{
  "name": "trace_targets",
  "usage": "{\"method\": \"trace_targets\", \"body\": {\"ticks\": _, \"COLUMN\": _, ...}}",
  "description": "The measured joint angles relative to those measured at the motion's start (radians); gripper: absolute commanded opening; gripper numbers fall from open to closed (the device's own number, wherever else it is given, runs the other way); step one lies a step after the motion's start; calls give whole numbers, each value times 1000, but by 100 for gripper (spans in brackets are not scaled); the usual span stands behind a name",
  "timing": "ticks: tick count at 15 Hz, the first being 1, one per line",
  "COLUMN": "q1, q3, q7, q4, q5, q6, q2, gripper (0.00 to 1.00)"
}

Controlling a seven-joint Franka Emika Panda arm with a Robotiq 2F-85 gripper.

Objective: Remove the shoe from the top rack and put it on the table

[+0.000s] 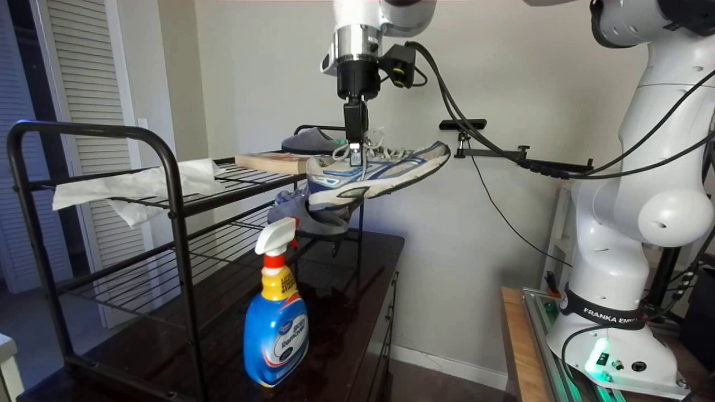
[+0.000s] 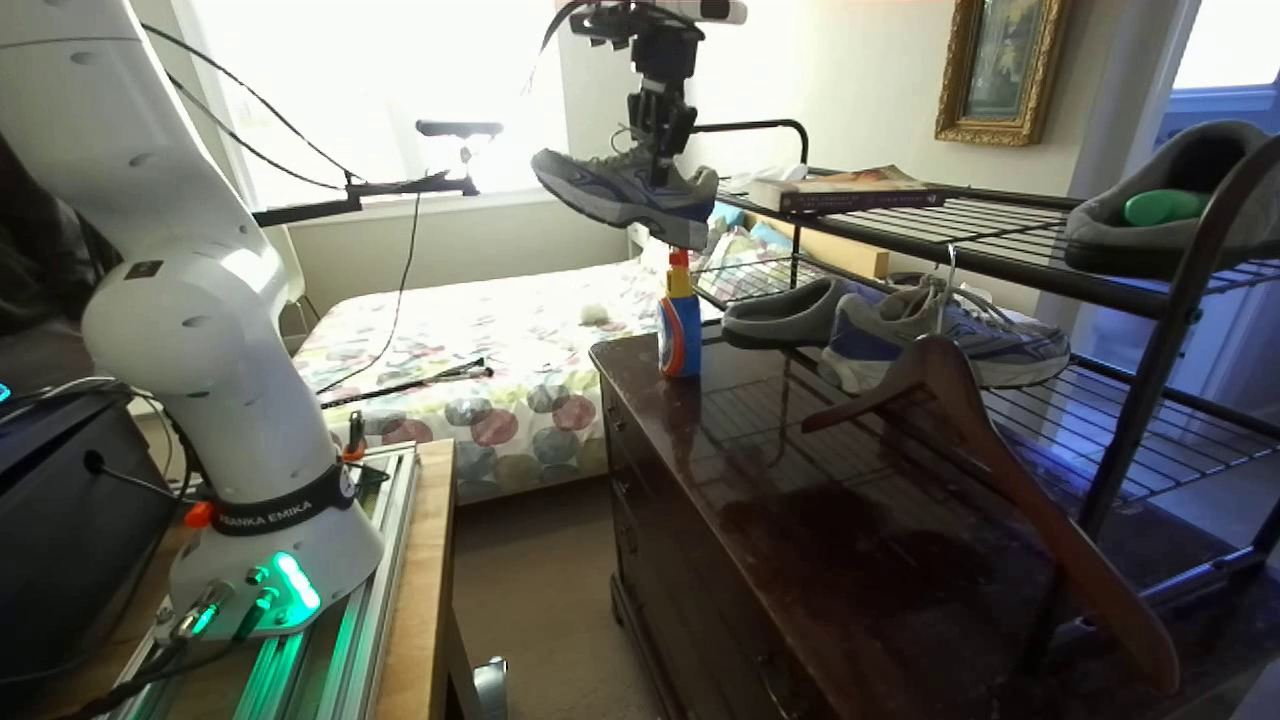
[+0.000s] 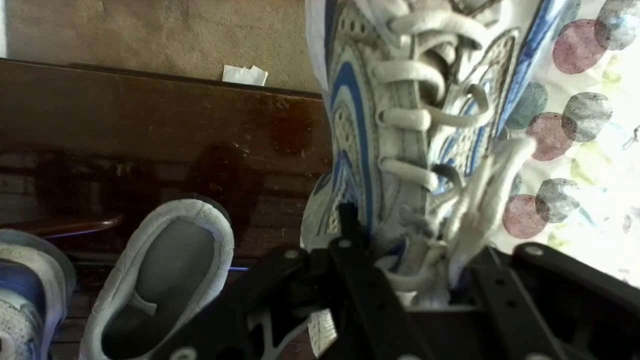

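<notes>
The grey-and-white sneaker (image 1: pixel 391 174) hangs in the air beside the end of the top rack (image 1: pixel 246 193), apart from the table. Its toe tilts upward, towards the robot base. My gripper (image 1: pixel 356 153) is shut on the shoe near its ankle opening, and the laces hang loose around the fingers. In an exterior view the shoe (image 2: pixel 620 190) is above the spray bottle. In the wrist view the shoe (image 3: pixel 357 115) fills the space between the fingers; the right fingertip is hidden. The dark brown table (image 2: pixel 760 480) lies below and under the rack.
A spray bottle (image 1: pixel 276 335) stands on the table. A book (image 2: pixel 850 197), a white sheet (image 1: pixel 139 181) and a grey slipper (image 2: pixel 1100 225) lie on the top rack. A grey slip-on (image 2: pixel 785 318) and another sneaker (image 2: pixel 1000 345) are on the lower shelf. A wooden hanger (image 2: pixel 960 410) hangs there.
</notes>
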Motion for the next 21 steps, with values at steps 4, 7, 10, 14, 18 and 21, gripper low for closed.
{"method": "trace_targets", "body": {"ticks": 4, "q1": -22, "q3": -13, "q7": -27, "q4": -147, "q5": 6, "q6": 167, "q2": -45, "gripper": 34}}
{"method": "trace_targets", "body": {"ticks": 7, "q1": -22, "q3": -12, "q7": -27, "q4": -153, "q5": 8, "q6": 170, "q2": -56, "gripper": 9}}
{"method": "trace_targets", "body": {"ticks": 10, "q1": -16, "q3": -1, "q7": -113, "q4": -172, "q5": -8, "q6": 139, "q2": -53, "gripper": 9}}
{"method": "trace_targets", "body": {"ticks": 14, "q1": -12, "q3": 1, "q7": -323, "q4": -337, "q5": -12, "q6": 141, "q2": -69, "gripper": 9}}
{"method": "trace_targets", "body": {"ticks": 18, "q1": -10, "q3": -3, "q7": -527, "q4": -491, "q5": -74, "q6": 165, "q2": -83, "gripper": 9}}
{"method": "trace_targets", "body": {"ticks": 21, "q1": 2, "q3": -3, "q7": -628, "q4": -515, "q5": -91, "q6": 173, "q2": -83, "gripper": 34}}
